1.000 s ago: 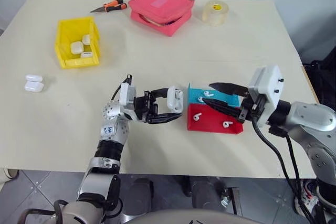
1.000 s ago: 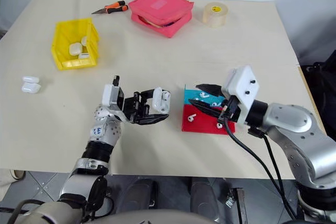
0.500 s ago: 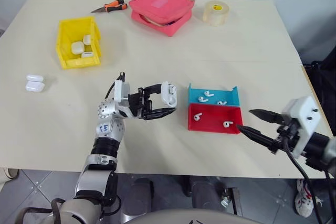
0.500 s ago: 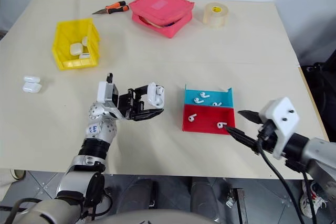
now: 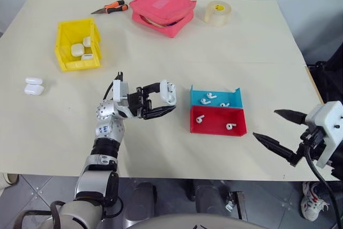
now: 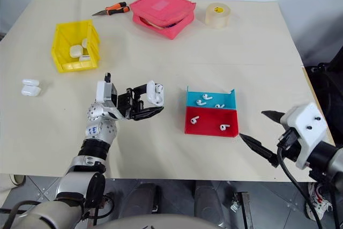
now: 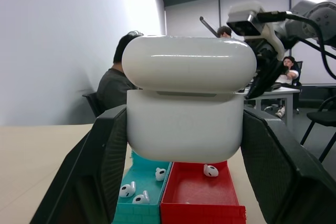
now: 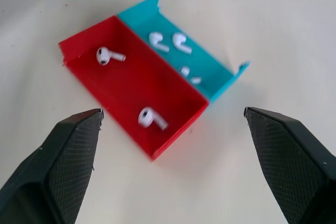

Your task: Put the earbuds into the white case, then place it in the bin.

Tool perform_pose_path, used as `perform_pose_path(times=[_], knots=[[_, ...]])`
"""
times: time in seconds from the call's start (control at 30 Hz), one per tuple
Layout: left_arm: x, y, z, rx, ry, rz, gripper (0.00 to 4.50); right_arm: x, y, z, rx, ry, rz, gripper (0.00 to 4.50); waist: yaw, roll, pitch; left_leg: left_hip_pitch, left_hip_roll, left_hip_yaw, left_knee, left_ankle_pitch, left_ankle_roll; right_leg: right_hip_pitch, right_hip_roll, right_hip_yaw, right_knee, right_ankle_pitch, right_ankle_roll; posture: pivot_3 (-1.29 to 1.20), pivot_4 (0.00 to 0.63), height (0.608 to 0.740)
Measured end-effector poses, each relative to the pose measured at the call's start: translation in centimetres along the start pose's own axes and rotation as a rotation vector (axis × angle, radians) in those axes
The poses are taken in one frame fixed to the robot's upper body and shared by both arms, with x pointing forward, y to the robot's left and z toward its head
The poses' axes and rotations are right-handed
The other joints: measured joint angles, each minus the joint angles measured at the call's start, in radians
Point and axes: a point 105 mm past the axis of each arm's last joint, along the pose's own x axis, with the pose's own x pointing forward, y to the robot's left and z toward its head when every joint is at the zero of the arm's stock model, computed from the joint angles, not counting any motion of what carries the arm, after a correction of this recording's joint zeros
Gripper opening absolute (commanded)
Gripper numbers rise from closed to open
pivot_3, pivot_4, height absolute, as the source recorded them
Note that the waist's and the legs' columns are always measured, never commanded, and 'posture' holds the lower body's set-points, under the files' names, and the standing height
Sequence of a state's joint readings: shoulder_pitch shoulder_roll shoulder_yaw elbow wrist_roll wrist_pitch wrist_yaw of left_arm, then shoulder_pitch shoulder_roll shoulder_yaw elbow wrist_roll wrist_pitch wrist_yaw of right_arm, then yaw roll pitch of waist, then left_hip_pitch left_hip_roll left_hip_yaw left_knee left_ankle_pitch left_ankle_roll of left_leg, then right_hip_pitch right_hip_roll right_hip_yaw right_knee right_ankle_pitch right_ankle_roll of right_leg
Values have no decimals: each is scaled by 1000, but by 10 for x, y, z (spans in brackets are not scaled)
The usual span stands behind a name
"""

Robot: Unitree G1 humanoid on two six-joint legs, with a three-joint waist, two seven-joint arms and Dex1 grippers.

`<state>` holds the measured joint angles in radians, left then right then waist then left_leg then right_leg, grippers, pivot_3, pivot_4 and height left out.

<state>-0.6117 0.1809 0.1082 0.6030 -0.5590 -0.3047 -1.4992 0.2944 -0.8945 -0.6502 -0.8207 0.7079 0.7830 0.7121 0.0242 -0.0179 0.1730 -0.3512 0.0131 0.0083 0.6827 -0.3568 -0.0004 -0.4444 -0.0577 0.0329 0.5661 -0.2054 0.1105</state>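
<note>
Now left gripper (image 5: pixel 161 99) clamps white case (image 5: pixel 168 93) aloft.

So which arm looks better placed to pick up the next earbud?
Probably the right. Its gripper is open and empty beside the red tray, while the left gripper is shut on the white case.

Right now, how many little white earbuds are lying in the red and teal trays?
5 earbuds: two in the red tray, at and; three in the teal tray, at. None looks hidden.
</note>
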Motion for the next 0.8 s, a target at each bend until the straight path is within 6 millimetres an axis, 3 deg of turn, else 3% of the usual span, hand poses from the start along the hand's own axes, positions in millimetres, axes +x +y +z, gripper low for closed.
perform_pose_path(times=[0.2,0.37,0.47,0.8], knots=[[-7,4,4,32,23,21,2799,31,1,21,-49,-82,66,2541,-1,0,0,0,0,0,0,0,0,0,0,0,0,0,0,0,150,740],[-9,6,5,40,25,38,2799,58,-4,32,-97,-78,121,2541,1,0,0,-1,0,-1,0,0,0,-1,-1,-1,0,0,0,0,150,740],[-11,5,5,42,28,48,2799,72,-7,31,-100,-35,155,1968,0,0,0,-1,-1,0,0,0,0,-1,-2,0,-1,0,0,0,150,740],[-13,-4,5,56,31,56,2799,120,-23,30,-176,140,248,1968,-3,1,0,-1,0,1,0,0,0,-3,-2,-1,1,0,0,0,150,740]])
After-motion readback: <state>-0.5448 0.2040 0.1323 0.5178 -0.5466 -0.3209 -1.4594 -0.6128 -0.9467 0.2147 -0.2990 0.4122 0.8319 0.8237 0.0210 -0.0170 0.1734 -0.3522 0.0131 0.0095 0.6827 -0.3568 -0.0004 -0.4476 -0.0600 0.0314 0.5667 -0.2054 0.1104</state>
